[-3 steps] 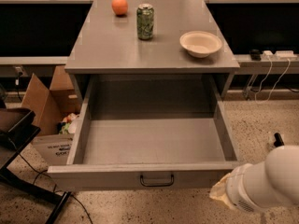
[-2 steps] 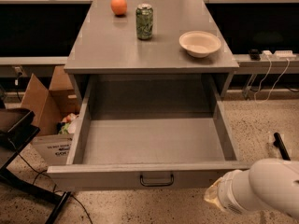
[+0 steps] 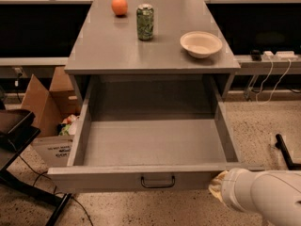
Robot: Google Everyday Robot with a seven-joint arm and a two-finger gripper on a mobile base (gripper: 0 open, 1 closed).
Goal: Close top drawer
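The wide grey metal top drawer stands pulled out over the speckled floor. Left side: an open brown cardboard box sits just beside the drawer's left wall, and a black framed stand reaches under the front left corner. Right side: the white arm places its gripper at the front panel's lower right corner, and a black bar lies on the floor beyond. The dark wire handle at centre is unobstructed from the front.

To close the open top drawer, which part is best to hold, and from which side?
Probably the wire handle at the centre of the top drawer front panel, approached from the front: it stands out, and a centred push should run straight. The gripper is by the panel's right end.
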